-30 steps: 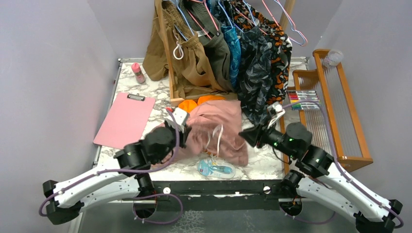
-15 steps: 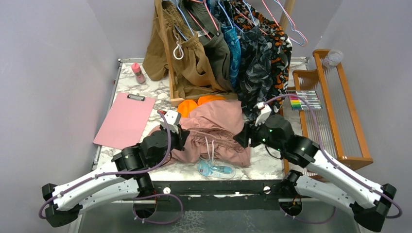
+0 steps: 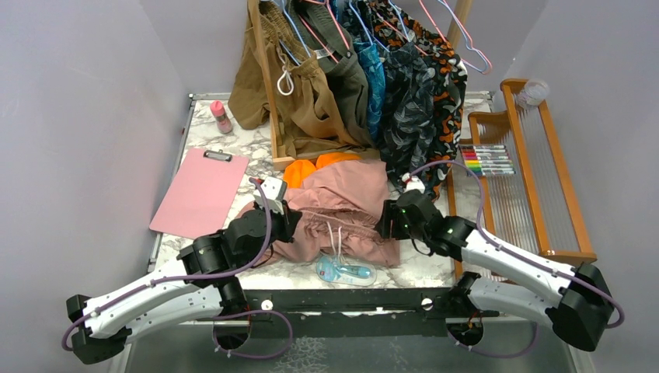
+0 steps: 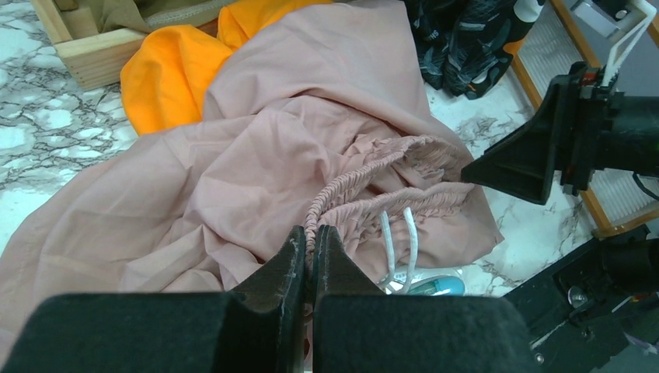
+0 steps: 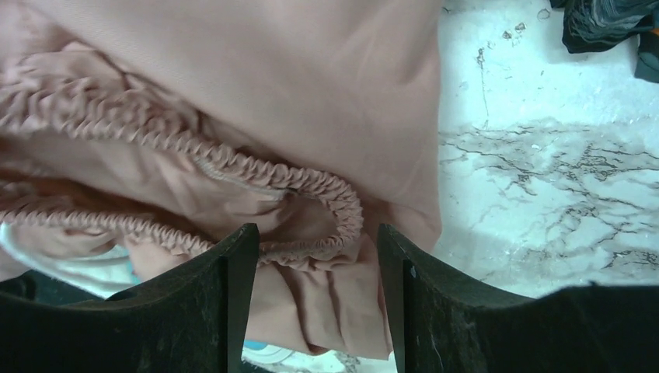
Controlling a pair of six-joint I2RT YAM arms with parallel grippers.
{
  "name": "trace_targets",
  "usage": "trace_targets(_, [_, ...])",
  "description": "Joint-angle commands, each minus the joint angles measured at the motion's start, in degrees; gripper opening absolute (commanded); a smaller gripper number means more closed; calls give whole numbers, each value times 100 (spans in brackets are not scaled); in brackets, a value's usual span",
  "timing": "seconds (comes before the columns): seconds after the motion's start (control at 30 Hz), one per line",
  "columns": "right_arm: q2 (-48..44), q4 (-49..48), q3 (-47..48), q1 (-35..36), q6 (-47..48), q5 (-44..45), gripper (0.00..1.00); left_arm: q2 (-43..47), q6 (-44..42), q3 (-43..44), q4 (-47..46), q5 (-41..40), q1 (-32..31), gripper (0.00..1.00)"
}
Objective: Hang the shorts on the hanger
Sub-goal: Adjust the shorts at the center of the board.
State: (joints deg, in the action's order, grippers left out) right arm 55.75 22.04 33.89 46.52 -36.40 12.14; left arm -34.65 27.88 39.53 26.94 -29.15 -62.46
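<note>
Pinching gathered waistband of crumpled dusty pink fabric shorts [image 3: 350, 194] mid-table with left gripper [image 4: 309, 233], jaws tight, arm raised. Straddling waistband's far loop with right gripper [image 5: 311, 233], jaws wide, not gripping. Coloured markers [image 3: 488, 159] in wooden slatted tray [image 3: 563, 167] far right. Can't identify teal item [image 3: 346, 270] half under shorts.

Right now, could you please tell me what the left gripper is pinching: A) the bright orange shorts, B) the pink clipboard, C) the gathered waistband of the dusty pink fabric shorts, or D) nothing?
C: in the left wrist view the left gripper is shut on the gathered elastic waistband of the dusty pink fabric shorts.
</note>
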Motion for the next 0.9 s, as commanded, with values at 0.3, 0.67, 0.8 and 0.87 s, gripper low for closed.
trace_targets(0.3, [673,-1193,-506,-387,-223,-268,52,136,153,-32,186,-22,-3,0])
trace_targets(0.67, [-269,-346,679,-390,779,-407,1,254,-478,678,203,-164,-3,0])
trace_targets(0.8, [-408,199,2491,-390,1828,24,1,143,-1625,1817,-35,-271,-3,0])
trace_targets(0.87, [-173,444,3710,-390,2305,94,1,-108,-2347,2668,-317,-128,-3,0])
